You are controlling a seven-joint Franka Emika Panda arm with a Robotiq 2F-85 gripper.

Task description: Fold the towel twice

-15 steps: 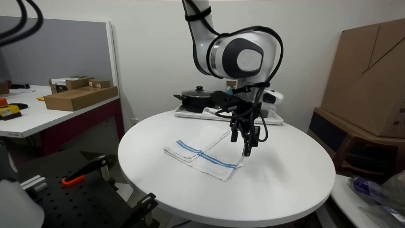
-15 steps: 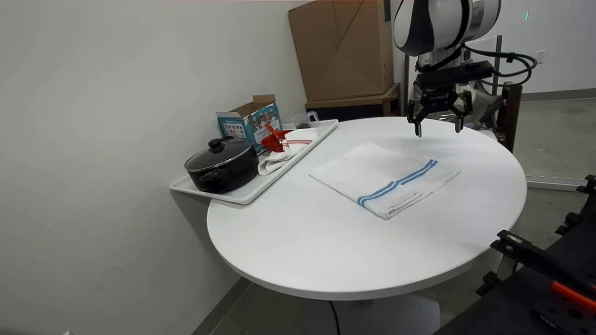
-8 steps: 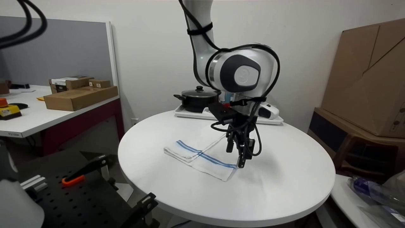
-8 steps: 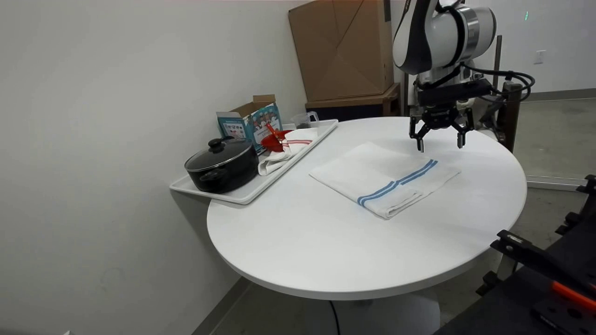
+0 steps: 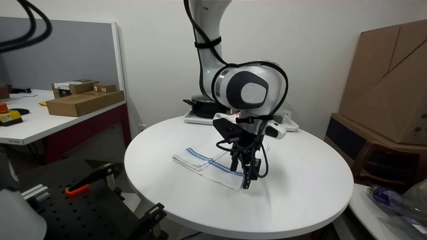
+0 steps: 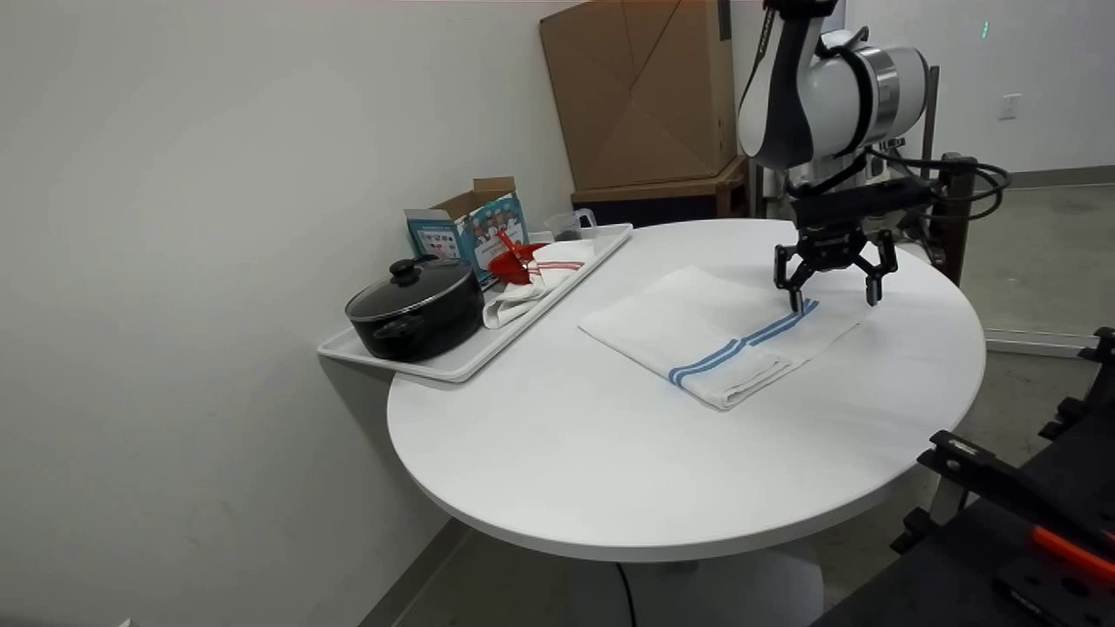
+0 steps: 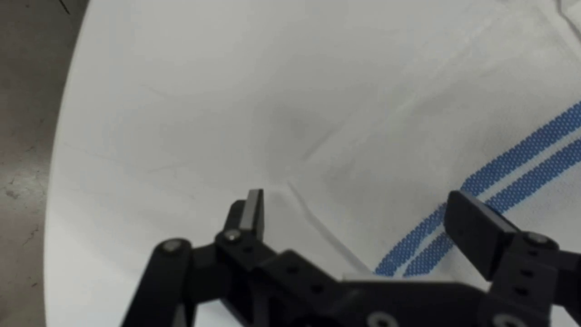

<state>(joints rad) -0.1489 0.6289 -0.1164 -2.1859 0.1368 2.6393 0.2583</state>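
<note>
"One fold made?"

"I judge so: fold two's grasp now. The towel (image 6: 714, 326) lies partly beneath my gripper (image 6: 834, 305), its edge between spread fingers (image 7: 476, 236) (gripping nothing). Next, I should pinch that edge."

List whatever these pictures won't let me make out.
Towel: partly hidden behind the jaws in an exterior view; cut off by the right edge in the wrist view.
Pot: contents hidden under its lid in both exterior views.
Teal carton: finer print too small to read in an exterior view.
Clear cup: contents, if any, too small to tell there.
</note>
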